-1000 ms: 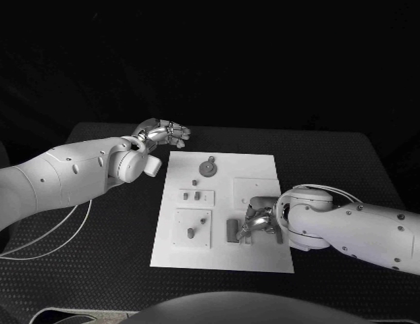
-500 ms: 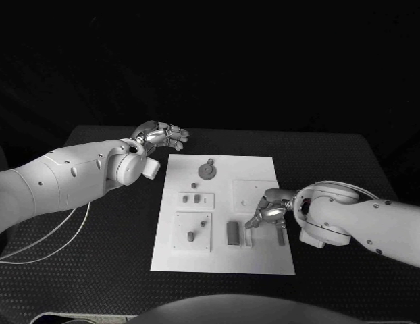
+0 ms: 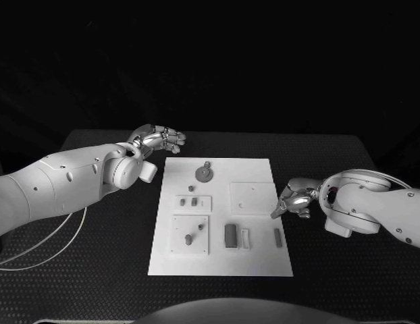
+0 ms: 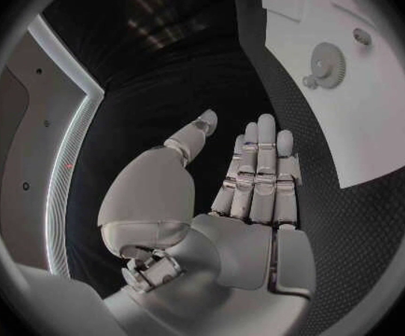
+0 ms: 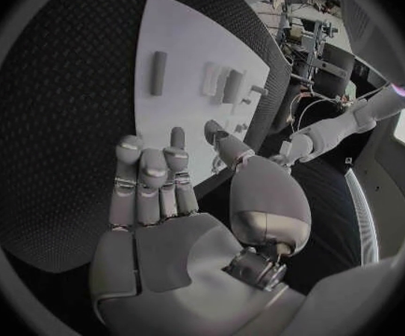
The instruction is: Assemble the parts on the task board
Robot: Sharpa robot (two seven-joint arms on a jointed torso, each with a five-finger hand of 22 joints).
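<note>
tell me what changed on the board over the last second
The right hand drew back off the task board toward its right edge, empty with fingers apart, uncovering a small bar part lying near that edge. The left hand, beyond the board's far left corner, and the gear part stayed put.

White task board [image 3: 258,256] laid flat on the black bench, with small grey parts set out across it.

A round gear-like part [image 3: 204,173] is seen near the far edge, with a small piece [image 3: 192,186] just beside it. Two short pieces [image 3: 192,200] are seated in a raised plate at mid-left, and two more [image 3: 194,233] in the plate below. A dark bar [image 3: 230,235], a pale bar [image 3: 245,237] and a slim pin [image 3: 278,237] are laid side by side near the front edge.
</note>
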